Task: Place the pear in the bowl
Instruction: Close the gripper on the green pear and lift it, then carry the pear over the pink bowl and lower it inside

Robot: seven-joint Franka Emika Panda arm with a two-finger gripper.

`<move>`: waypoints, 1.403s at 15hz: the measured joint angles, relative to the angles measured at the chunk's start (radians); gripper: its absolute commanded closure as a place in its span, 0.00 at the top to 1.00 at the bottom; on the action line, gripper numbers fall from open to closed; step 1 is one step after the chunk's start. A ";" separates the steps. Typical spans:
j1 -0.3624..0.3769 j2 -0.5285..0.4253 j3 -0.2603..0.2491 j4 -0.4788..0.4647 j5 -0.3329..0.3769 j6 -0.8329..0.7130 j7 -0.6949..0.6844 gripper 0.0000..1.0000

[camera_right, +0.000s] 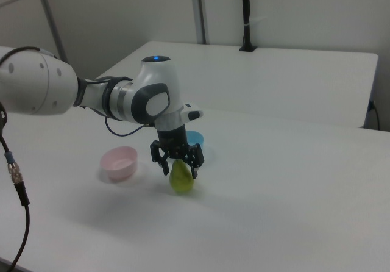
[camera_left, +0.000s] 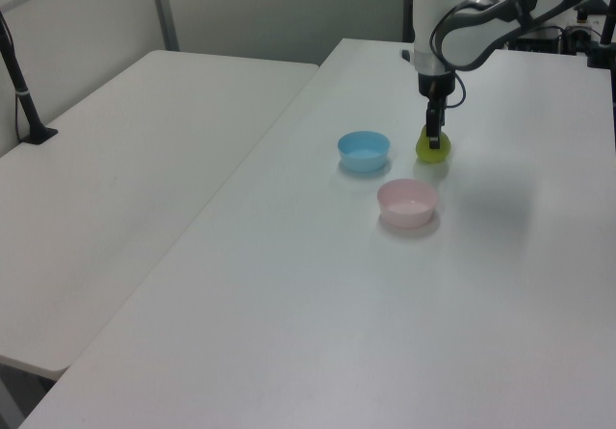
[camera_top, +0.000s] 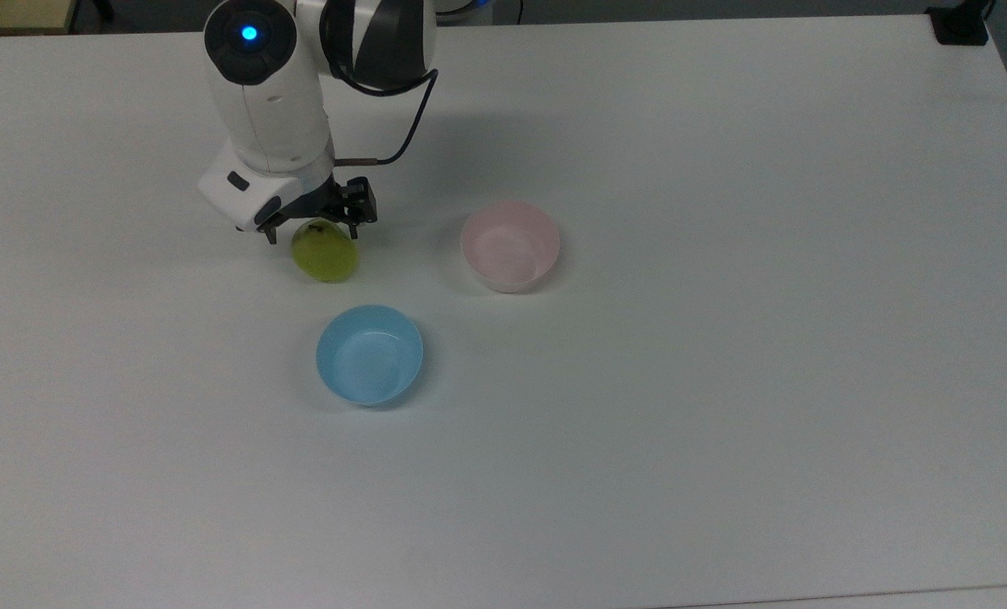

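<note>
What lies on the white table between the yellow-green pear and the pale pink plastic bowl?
Nothing: in the top view, bare white table separates the yellow-green pear from the pale pink plastic bowl.

The pear point(camera_top: 326, 258) stands upright on the table point(camera_top: 723, 381), in the left half of the top view. The gripper point(camera_top: 311, 233) sits directly above the pear, its open fingers point(camera_right: 164, 168) straddling the upper part of the pear on either side. The bowl point(camera_top: 510, 246) rests on the table to the top view's right of the pear, well apart from it. A second bowl point(camera_top: 370, 354) rests nearer the top view's lower edge, just below the pear and apart from both.
</note>
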 measured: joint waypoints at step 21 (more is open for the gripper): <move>0.223 -0.127 0.014 0.005 -0.016 -0.087 0.311 0.46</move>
